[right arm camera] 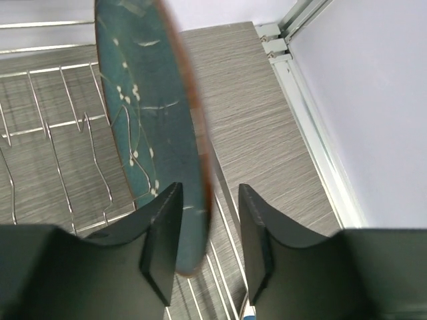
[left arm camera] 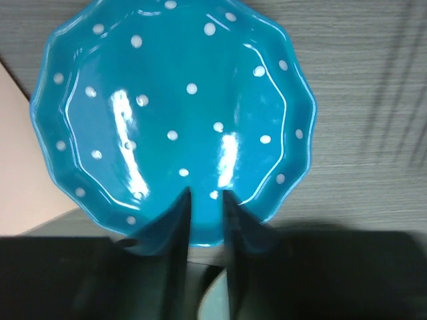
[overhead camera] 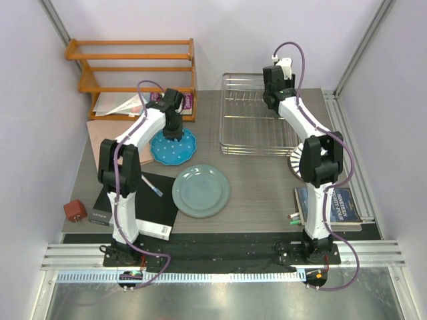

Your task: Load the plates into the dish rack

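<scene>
The blue white-dotted plate (overhead camera: 190, 151) lies flat on the table and fills the left wrist view (left arm camera: 173, 107). My left gripper (overhead camera: 175, 135) hangs just over its near rim (left arm camera: 205, 193), fingers a narrow gap apart, holding nothing. The dark teal plate with a brown rim (right arm camera: 143, 100) stands on edge in the silver wire dish rack (overhead camera: 257, 143), which also shows in the right wrist view (right arm camera: 40, 133). My right gripper (overhead camera: 275, 101) is open around the plate's top edge (right arm camera: 208, 190), with a gap on the right side. The grey-green plate (overhead camera: 201, 191) lies flat mid-table. The striped plate (overhead camera: 294, 165) shows partly behind the right arm.
An orange wooden shelf (overhead camera: 133, 67) stands at the back left with papers under it. A black notebook (overhead camera: 143, 207) with a pen (overhead camera: 155, 191) and a red-brown block (overhead camera: 74, 211) lie front left. A blue book (overhead camera: 330, 203) lies front right.
</scene>
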